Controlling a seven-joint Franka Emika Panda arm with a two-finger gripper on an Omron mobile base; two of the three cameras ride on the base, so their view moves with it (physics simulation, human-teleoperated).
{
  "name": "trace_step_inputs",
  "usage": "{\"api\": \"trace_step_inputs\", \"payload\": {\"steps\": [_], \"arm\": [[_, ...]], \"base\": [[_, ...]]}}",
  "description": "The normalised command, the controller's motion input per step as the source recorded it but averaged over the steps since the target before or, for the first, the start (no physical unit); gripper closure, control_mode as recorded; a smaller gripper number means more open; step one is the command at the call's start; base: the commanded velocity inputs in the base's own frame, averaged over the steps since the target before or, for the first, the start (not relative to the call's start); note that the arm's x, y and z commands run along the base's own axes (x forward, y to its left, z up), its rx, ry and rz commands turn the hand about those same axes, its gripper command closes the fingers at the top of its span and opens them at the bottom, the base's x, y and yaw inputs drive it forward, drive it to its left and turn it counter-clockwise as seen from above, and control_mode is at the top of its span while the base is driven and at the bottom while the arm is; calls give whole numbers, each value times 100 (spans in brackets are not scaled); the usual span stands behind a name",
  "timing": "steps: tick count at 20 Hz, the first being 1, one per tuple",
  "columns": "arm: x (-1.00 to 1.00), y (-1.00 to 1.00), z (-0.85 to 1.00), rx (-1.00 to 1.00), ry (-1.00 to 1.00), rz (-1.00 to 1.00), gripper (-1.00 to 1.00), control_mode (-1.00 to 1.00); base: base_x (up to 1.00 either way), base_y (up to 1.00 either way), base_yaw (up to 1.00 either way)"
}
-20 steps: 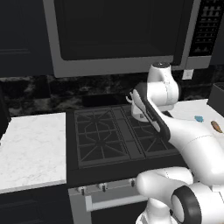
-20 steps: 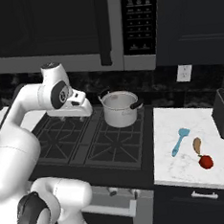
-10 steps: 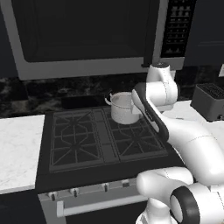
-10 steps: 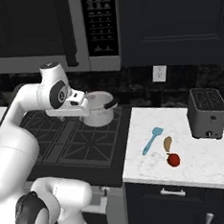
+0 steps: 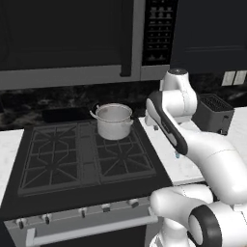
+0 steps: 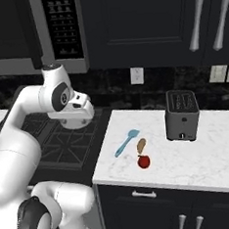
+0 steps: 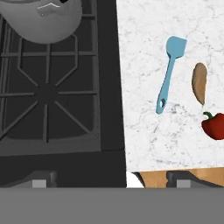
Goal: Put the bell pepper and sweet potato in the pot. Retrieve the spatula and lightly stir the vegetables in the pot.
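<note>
The steel pot (image 5: 114, 120) stands on the stove's back right burner, and its side shows at the top left of the hand view (image 7: 43, 17). On the white counter right of the stove lie the teal spatula (image 7: 170, 74), the brown sweet potato (image 7: 199, 83) and the red bell pepper (image 7: 214, 126), all apart from each other. From the left they are the spatula (image 6: 126, 142), sweet potato (image 6: 141, 145) and bell pepper (image 6: 143, 161). My gripper (image 7: 113, 180) hangs open and empty above the seam between stove and counter, left of the spatula.
A black toaster (image 6: 182, 114) stands on the counter behind the vegetables, also seen beside my arm (image 5: 215, 113). The stove grates (image 7: 48, 94) lie left of the counter edge. A microwave hangs above the stove (image 5: 96, 38). Dark cabinets line the wall.
The whole scene has slid left in both base views, so the base has driven right. The counter with the vegetables now sits nearer the middle. The gripper has stayed open.
</note>
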Motion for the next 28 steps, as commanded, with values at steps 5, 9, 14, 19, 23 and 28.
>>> {"api": "trace_step_inputs", "payload": {"steps": [5,9,14,19,23,28], "arm": [[0,0,0,0,0,0,-100,100],[0,0,0,0,0,0,-100,100],[22,-20,-22,3,3,-2,-100,-100],[55,-83,-91,5,14,-21,-100,-100],[24,-79,-88,2,13,-25,-100,-100],[51,-61,-67,0,6,-11,-100,-100]], "base": [[0,-50,-1],[11,-24,0],[20,-11,0],[0,0,0],[0,0,0],[0,0,0]]}}
